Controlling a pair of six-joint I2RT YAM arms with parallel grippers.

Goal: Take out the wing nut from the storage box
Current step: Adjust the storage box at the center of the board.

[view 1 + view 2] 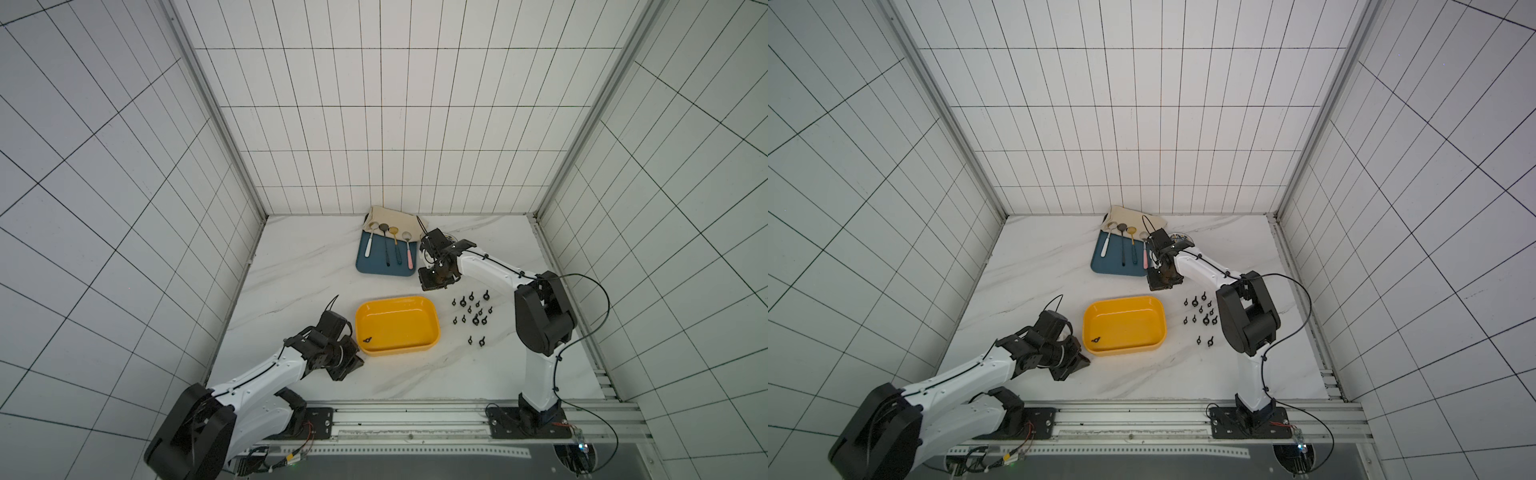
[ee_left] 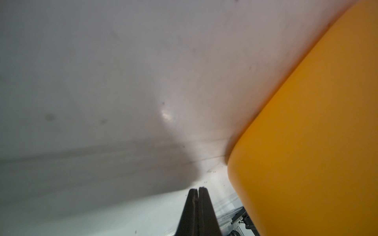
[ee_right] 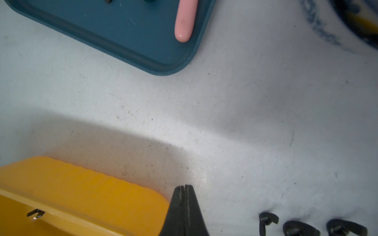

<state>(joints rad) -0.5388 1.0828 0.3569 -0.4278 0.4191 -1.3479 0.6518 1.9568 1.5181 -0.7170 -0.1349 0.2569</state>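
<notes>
The left claw (image 2: 198,189) is pressed together and empty. It sits low over the desk (image 1: 299,270), just outside the near left corner of the storage box (image 1: 399,320). Its arm stretches forward from the near left base, wrist bent toward the box. The right claw (image 3: 185,187) is likewise closed on nothing and points down between the box's far right corner and the blue tray (image 1: 384,270). Its forearm slants from a raised elbow. The wing nut (image 1: 367,340) lies inside the box near that left corner. Loose nuts (image 1: 473,311) are scattered on the desk right of the box.
</notes>
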